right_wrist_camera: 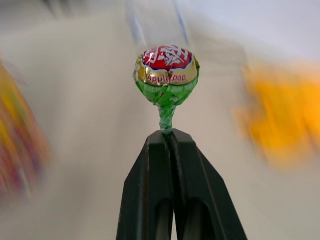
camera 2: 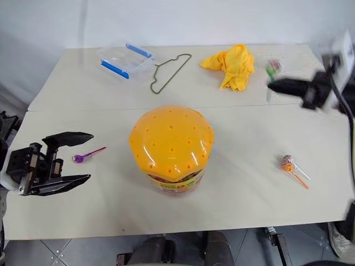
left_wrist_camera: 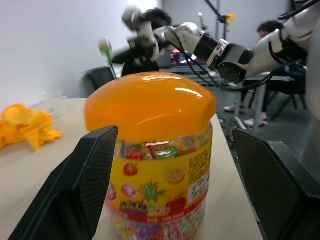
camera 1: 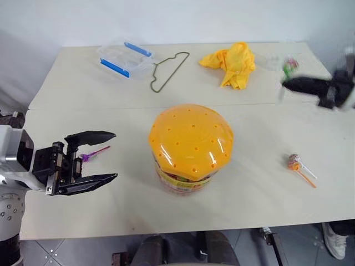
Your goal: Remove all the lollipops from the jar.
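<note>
The jar [camera 1: 190, 147], a clear tub with an orange domed lid, stands upright mid-table. My left gripper [camera 1: 114, 155] hovers open to its left, fingers level and pointing at the jar [left_wrist_camera: 155, 150], apart from it. A purple-stick lollipop [camera 1: 91, 153] lies on the table between those fingers and under them. At the far right my right gripper [right_wrist_camera: 167, 134] is shut on the stick of a green-wrapped lollipop [right_wrist_camera: 166, 75], held above the table [camera 1: 289, 67]. Lollipops with an orange and a whitish stick [camera 1: 297, 164] lie together right of the jar.
At the back of the table are a flat clear box with blue clips [camera 1: 123, 58], a wire hanger [camera 1: 166, 69] and a crumpled yellow cloth [camera 1: 233, 64]. A seam crosses the table [camera 1: 83, 108] behind the jar. A person [left_wrist_camera: 270, 27] sits beyond the table's right end.
</note>
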### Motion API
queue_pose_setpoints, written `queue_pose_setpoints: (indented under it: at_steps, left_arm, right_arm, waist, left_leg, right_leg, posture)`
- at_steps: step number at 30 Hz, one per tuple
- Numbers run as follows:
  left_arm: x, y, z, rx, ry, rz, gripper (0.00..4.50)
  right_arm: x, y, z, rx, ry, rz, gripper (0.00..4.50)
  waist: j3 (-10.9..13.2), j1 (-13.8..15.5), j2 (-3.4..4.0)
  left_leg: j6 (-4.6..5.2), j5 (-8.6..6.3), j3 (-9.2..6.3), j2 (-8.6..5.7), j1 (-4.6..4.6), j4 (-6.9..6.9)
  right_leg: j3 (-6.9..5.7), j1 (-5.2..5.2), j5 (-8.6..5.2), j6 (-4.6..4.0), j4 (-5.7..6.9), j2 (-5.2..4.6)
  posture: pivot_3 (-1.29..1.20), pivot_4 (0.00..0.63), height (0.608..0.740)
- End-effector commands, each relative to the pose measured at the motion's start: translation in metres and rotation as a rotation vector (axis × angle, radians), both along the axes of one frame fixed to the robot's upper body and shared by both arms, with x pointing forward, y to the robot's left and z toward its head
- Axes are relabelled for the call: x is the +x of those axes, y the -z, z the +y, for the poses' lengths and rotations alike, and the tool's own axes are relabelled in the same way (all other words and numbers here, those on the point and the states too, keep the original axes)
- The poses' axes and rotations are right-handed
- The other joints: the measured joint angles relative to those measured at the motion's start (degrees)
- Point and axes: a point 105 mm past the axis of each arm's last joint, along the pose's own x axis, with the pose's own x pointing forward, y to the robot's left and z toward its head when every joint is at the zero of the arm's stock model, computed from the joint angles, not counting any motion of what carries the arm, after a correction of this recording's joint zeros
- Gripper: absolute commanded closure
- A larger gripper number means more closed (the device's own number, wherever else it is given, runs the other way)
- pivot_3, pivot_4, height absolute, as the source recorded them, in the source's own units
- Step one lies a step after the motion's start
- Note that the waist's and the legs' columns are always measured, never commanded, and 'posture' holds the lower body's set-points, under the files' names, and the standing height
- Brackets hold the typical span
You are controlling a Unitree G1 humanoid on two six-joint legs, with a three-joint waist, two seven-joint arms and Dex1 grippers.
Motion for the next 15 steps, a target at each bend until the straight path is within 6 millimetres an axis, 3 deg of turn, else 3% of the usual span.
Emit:
queue_pose_setpoints:
  at_steps: [1,6,8,11,15]
  left_arm:
    - [-0.004,-0.007,-0.003,0.032,0.042,-0.032,0.62]
    - [0.000,-0.005,0.001,0.076,0.050,-0.013,0.62]
    - [0.001,-0.004,0.004,0.086,0.040,-0.008,0.62]
    - [0.001,-0.006,0.008,0.085,0.016,0.005,0.62]
    - [0.009,-0.007,0.018,0.064,-0.072,0.059,0.62]
  right_arm:
    - [-0.011,0.021,-0.025,-0.106,0.075,0.046,4.49]
    - [-0.021,0.078,-0.066,-0.329,0.227,0.145,4.49]
    - [-0.026,0.088,-0.070,-0.304,0.229,0.169,4.05]
    - [-0.027,0.089,-0.073,-0.265,0.231,0.129,3.23]
    - [-0.032,0.068,-0.059,-0.152,0.106,-0.005,1.88]
  waist:
    - [0.0,-0.1,0.04]
    - [0.0,-0.3,0.09]
    - [0.0,-0.2,0.14]
    - [0.0,-0.2,0.15]
    - [0.0,-0.1,0.16]
  left_leg:
    - [-0.01,0.00,0.05,0.02,0.02,0.01]
    - [-0.11,0.07,0.62,0.12,0.35,0.03]
    - [-0.12,0.07,0.63,0.11,0.35,0.04]
    - [-0.12,0.07,0.59,0.12,0.32,0.07]
    - [-0.13,0.06,0.54,0.14,0.31,0.07]
  right_leg:
    - [-0.03,0.00,0.00,0.00,0.00,0.01]
    - [-0.01,0.01,0.01,0.02,0.29,0.02]
    - [0.00,-0.01,0.01,0.01,0.32,0.05]
    - [-0.01,-0.01,0.01,0.01,0.28,0.08]
    - [-0.01,0.00,0.01,0.02,0.25,0.06]
  posture:
    - [0.00,0.150,0.740]
    - [0.00,0.150,0.740]
    - [0.00,0.150,0.740]
    - [0.00,0.150,0.740]
    - [0.00,0.150,0.740]
